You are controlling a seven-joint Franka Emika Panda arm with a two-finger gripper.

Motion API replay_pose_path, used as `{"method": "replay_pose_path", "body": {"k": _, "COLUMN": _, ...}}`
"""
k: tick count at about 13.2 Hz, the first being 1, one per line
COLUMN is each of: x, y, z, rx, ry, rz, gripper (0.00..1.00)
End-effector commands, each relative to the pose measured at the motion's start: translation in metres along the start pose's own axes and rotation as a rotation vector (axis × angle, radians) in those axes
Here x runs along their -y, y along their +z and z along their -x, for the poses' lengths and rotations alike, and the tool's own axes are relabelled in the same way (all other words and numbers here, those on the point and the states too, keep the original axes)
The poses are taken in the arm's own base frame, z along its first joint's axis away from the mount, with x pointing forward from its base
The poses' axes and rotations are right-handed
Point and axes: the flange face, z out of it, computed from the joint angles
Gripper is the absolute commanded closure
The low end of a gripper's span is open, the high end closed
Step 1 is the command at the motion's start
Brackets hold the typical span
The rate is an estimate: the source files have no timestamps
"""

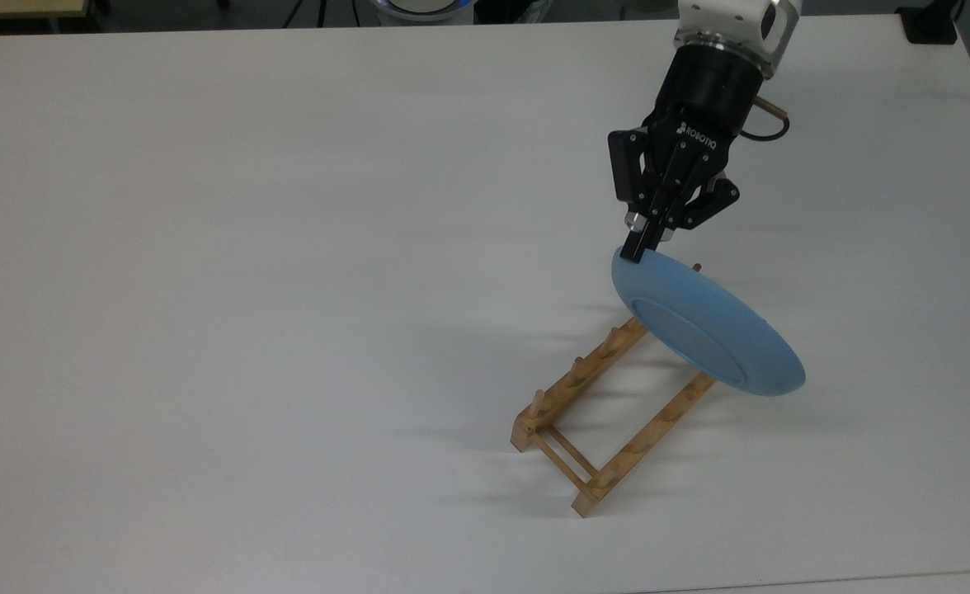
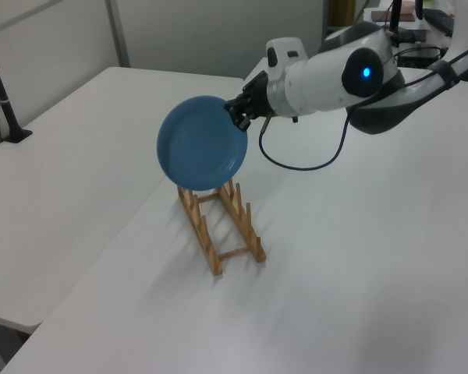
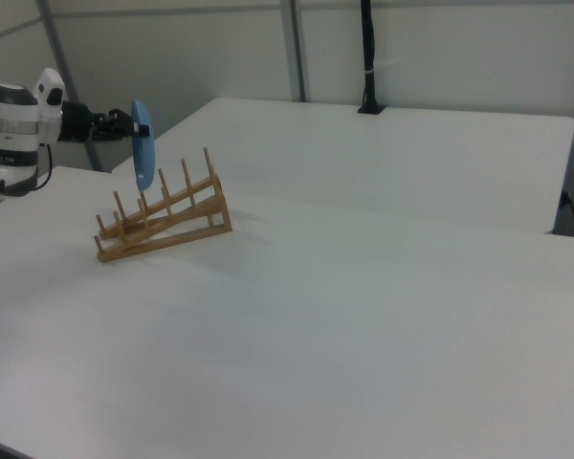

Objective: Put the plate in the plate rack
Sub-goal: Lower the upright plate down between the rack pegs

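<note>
The hand (image 1: 644,245) pinches the light-blue plate (image 1: 703,330) by its rim, nearly upright, apparently just above the plate rack (image 1: 609,408) end slots.

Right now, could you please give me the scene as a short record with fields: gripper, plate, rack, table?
gripper: gripper shut on the upper rim of the plate
plate: light-blue plate on edge, held over one end of the rack, not yet released
rack: wooden plate rack standing on the table, other slots free
table: white table
</note>
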Motion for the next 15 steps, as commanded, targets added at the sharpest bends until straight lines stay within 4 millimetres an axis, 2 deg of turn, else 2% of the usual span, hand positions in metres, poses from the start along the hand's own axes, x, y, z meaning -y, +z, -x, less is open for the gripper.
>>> {"method": "replay_pose_path", "body": {"k": 1, "x": 0.013, "y": 0.006, "z": 0.002, "rx": -0.034, "ry": 0.008, "rz": 0.016, "gripper": 1.00}}
{"method": "replay_pose_path", "body": {"k": 7, "x": 0.027, "y": 0.014, "z": 0.014, "rx": -0.042, "ry": -0.002, "rz": 0.033, "gripper": 1.00}}
{"method": "replay_pose_path", "body": {"k": 13, "x": 0.000, "y": 0.003, "z": -0.008, "rx": -0.078, "ry": 0.035, "rz": 0.063, "gripper": 1.00}}
{"method": "replay_pose_path", "body": {"k": 15, "x": 0.001, "y": 0.004, "z": -0.007, "rx": -0.077, "ry": 0.033, "rz": 0.062, "gripper": 1.00}}
